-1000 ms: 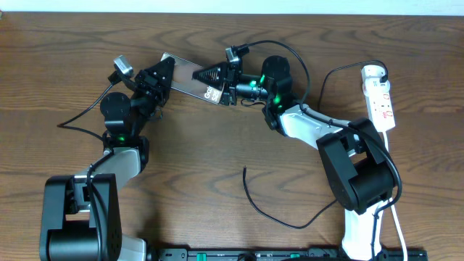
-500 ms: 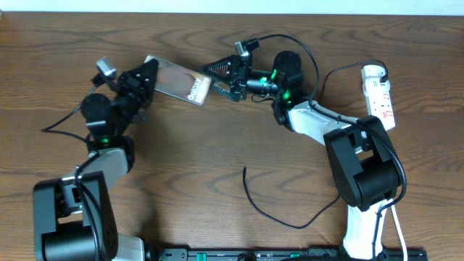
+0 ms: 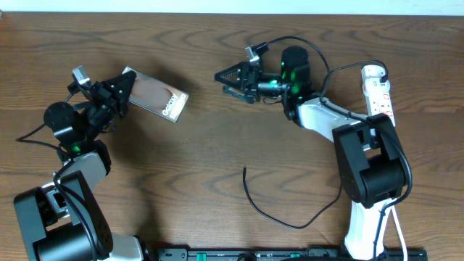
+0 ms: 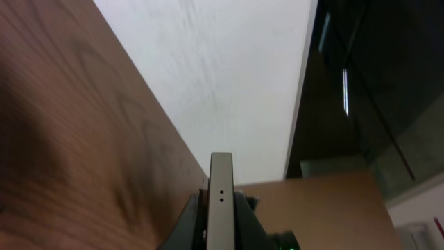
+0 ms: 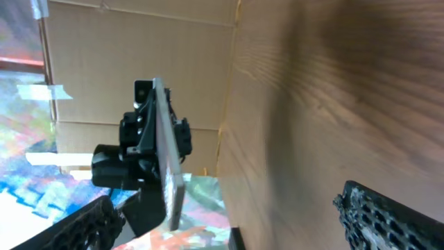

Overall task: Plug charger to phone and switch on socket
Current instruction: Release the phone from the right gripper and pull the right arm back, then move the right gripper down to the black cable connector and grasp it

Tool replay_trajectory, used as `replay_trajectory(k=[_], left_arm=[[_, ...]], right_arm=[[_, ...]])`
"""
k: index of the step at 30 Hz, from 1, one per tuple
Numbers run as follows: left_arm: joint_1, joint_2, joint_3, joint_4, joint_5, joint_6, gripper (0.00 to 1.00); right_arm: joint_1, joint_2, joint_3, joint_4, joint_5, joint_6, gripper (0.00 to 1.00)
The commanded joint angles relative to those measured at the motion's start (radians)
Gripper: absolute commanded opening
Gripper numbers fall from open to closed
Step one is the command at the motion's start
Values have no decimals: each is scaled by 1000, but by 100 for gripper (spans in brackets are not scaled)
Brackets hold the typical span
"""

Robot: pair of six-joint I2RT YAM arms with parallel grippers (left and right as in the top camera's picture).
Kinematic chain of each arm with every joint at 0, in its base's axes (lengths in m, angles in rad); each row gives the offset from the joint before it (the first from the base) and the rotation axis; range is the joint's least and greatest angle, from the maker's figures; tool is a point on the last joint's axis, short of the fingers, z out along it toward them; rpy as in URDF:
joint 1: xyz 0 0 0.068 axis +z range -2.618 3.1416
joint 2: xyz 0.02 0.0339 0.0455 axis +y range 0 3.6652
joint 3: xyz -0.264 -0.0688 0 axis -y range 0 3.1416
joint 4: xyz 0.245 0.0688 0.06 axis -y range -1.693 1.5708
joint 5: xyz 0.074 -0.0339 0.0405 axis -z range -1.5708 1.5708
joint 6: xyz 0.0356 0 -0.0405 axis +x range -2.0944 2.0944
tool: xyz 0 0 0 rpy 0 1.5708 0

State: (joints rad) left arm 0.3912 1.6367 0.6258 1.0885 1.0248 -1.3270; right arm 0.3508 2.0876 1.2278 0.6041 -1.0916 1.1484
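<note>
The phone (image 3: 154, 95) is a flat dark slab with white lettering, held above the table by my left gripper (image 3: 123, 92), which is shut on its left end. In the left wrist view its thin edge (image 4: 220, 201) stands between the jaws (image 4: 220, 232). My right gripper (image 3: 223, 82) is open and empty, pointing left, a gap away from the phone's right end. The right wrist view shows the phone (image 5: 168, 163) edge-on between its spread fingers (image 5: 236, 222). The charger (image 3: 272, 210) lies loose on the table, its tip (image 3: 244, 170) free. The socket (image 3: 380, 98) lies at the far right.
The socket's white cord (image 3: 395, 217) runs down the right side past the right arm's base (image 3: 366, 174). The left arm's base (image 3: 58, 225) stands at the lower left. A black rail (image 3: 275, 254) runs along the front edge.
My left gripper has carried the phone to the left. My right gripper has drawn back to the right, so the gap between it and the phone has widened.
</note>
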Motion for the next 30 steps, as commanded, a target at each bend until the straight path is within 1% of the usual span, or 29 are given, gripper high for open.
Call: replay_trajectory(k=[1,5,10,12,14,17,19,21,24,27,30], left_arm=[[5,-10,16,13,101,6,7],[5,-10,17,13,128,44,7],[11,-10,18,14,158,50,7],[19,-10,19,17,178,50,7],[31,-10,20,17,195,49,7],[54,-10,20,17,203,47,7],[71,-10,19,17,204,48,7],[86,-10,20,17,207,50,7],[109,-10,20,16,224,52,7],[128,-10,19,16,250,62,7],[148,-10,20,16,269,62,7]], right_arm=[[-44,0,17,-48,-56,-111,99],[-83,0,48,-179,-71,-193,99],[-129,0,124,-452,-15,-327,99],[-145,0,177,-618,49,-411,99],[-156,0,249,-822,138,-510,99],[-160,0,394,-1156,343,-651,99],[-152,0,494,-1341,494,-705,99],[-136,0,579,-1484,642,-720,99],[-94,0,666,-1639,807,-720,99],[-32,0,676,-1698,866,-713,99],[48,3,655,-1730,932,-673,99]])
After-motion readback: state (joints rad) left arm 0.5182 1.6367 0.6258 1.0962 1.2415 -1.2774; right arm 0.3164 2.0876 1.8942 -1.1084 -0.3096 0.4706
